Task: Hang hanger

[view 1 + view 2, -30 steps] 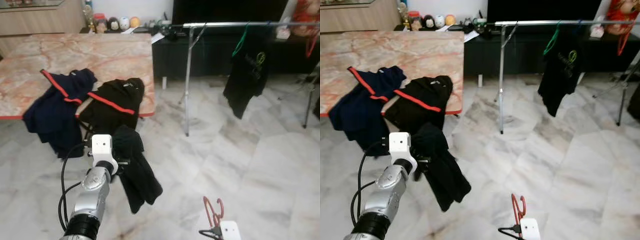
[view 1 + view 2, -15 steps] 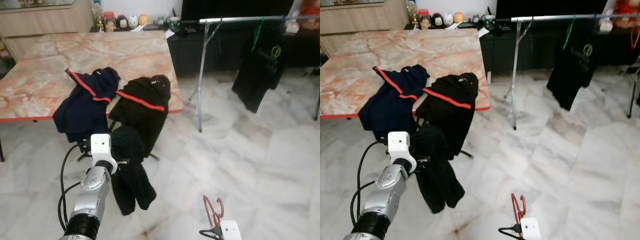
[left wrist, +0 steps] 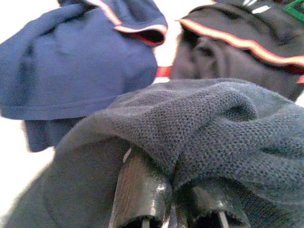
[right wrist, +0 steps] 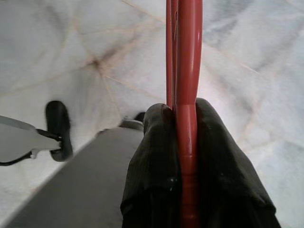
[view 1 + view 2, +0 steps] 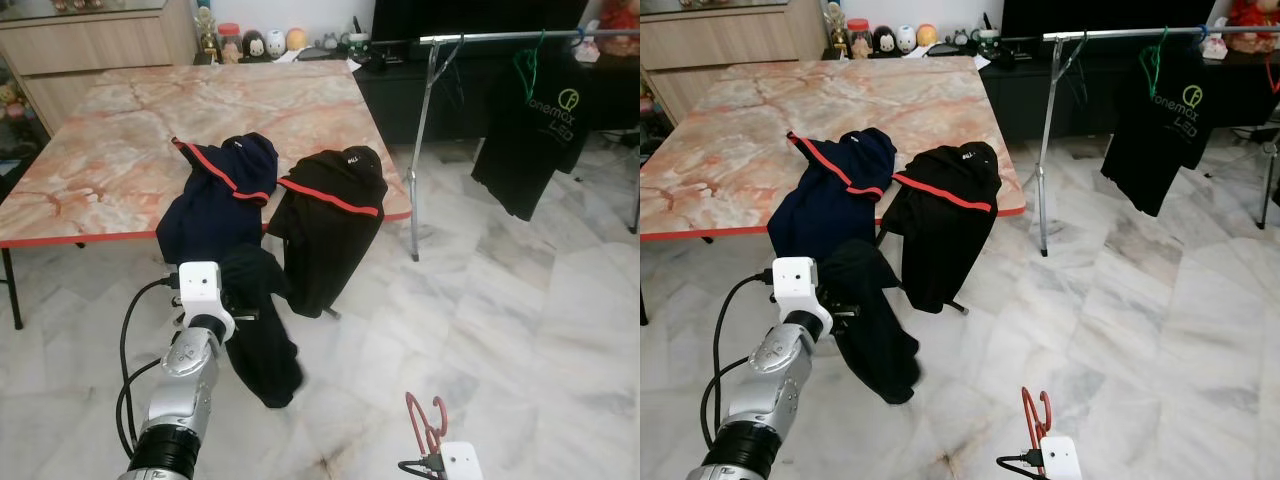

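Observation:
My right gripper [image 4: 183, 142] is shut on a red hanger [image 4: 185, 71], which stands upright low in the head view [image 5: 425, 423] above the marble floor. A dark knit garment [image 5: 258, 330] hangs from my left gripper [image 3: 178, 190], whose fingers [image 3: 142, 194] are shut on a fold of it, just in front of the table. A silver clothes rail [image 5: 500, 36] stands at the far right. On it a black T-shirt [image 5: 535, 130] hangs from a green hanger [image 5: 525, 62].
A marble-topped table [image 5: 120, 130] with a red edge stands ahead on the left. A navy garment [image 5: 215, 195] and a black garment with red trim [image 5: 330, 225] drape over its front edge. A dark TV cabinet [image 5: 400, 80] sits behind the rail. Open floor lies to the right.
The whole view has shifted right, so the camera has moved; the table now sits more central and closer. Both grippers keep their holds, and the hanging garment has swung slightly.

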Robot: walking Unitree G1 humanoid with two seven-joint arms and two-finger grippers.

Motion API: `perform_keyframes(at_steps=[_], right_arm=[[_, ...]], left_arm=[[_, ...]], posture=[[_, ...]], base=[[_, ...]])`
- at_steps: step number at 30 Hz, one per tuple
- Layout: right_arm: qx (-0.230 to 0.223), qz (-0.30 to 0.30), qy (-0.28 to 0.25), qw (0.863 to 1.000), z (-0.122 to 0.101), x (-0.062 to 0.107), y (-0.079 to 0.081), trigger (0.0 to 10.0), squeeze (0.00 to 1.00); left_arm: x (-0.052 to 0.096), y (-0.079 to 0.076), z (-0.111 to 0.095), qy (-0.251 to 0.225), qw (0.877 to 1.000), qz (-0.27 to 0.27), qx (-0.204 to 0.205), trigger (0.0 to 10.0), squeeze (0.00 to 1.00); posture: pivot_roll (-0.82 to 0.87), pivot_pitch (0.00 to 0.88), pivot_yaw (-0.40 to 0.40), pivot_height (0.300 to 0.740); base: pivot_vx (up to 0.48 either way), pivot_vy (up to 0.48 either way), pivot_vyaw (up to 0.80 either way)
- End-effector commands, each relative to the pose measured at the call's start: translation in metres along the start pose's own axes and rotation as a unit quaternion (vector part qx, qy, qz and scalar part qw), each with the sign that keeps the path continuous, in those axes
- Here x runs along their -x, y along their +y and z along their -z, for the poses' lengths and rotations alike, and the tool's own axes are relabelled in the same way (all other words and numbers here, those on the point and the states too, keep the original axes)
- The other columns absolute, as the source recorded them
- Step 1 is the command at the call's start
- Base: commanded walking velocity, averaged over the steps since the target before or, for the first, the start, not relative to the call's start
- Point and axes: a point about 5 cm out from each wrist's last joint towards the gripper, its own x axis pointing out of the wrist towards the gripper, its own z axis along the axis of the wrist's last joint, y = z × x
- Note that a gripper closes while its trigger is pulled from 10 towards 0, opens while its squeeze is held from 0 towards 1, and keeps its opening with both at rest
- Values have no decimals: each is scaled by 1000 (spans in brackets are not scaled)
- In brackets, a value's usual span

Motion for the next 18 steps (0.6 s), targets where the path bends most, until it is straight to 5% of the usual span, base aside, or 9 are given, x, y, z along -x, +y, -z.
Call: perform_keyframes(at_steps=[1,9,18], right_arm=[[-3,2,2,1000,1,0,-2,10000,0],[-3,3,2,1000,1,0,-2,10000,0],[-1,2,3,1000,2,0,-2,10000,0]], left_arm=[[-4,-4,-16,-32,999,11,-1,10000,0],[-4,-3,-23,-48,999,2,-6,10000,0],[-8,-2,-82,-169,985,-19,-31,10000,0]], posture=[[-83,0,-13,740],[-85,0,-13,740],[-82,0,-12,740]], base=[[0,0,0],[0,0,0],[0,0,0]])
